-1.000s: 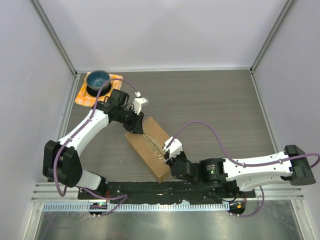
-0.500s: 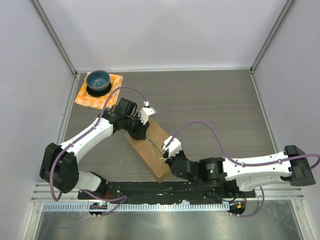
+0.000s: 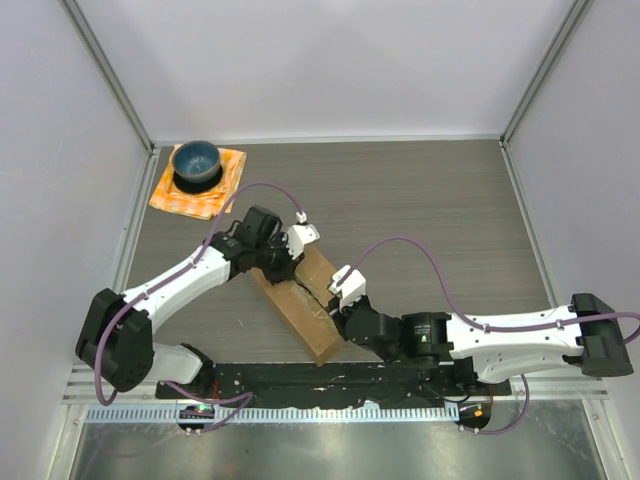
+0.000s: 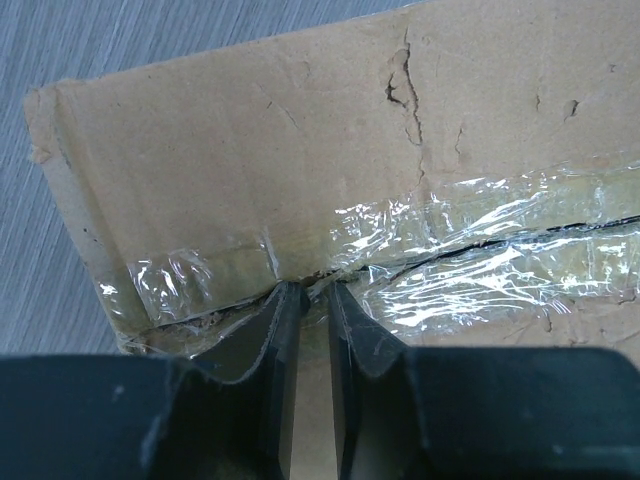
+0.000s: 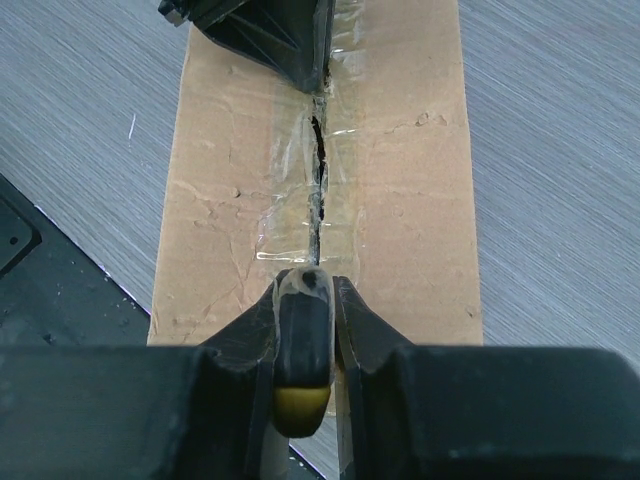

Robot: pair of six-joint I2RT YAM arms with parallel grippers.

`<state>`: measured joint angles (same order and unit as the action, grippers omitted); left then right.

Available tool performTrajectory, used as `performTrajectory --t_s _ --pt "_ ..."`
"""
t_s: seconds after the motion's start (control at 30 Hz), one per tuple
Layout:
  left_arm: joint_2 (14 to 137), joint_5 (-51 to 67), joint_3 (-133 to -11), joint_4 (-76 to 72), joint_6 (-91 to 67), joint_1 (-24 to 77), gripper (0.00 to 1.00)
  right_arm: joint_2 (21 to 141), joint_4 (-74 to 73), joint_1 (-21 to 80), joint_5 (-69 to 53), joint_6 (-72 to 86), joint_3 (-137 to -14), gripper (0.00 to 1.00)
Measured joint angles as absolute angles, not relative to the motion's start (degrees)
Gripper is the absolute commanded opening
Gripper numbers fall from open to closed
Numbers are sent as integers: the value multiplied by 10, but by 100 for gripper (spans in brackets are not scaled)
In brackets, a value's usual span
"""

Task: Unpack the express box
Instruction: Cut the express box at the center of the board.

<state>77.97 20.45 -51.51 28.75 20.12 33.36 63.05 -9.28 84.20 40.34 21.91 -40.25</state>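
sitting far left, a blue bowl (image 3: 196, 162) rests on an orange cloth (image 3: 228, 170). the left gripper (image 4: 310, 298) sets its tips on the taped seam (image 4: 480, 250) at the far end of the cardboard box (image 3: 300, 318), jaws almost together; whether they pinch tape i cannot tell. the box lies slantwise on the table (image 3: 420, 200), near its front edge. the right gripper (image 5: 305, 283) clamps a dark, yellow-ended tool (image 5: 303, 335), tip on the split seam.
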Motion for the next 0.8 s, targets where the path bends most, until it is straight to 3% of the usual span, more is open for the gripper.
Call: performTrajectory --t_s 0.17,0.5,0.8 --pt "778 196 -513 285 207 339 23 628 -83 834 394 219 -398 1" --pt "777 196 -566 361 212 344 43 628 -86 822 373 204 -406 1" --pt "762 259 -641 448 181 344 45 625 -90 820 368 200 -409 1"
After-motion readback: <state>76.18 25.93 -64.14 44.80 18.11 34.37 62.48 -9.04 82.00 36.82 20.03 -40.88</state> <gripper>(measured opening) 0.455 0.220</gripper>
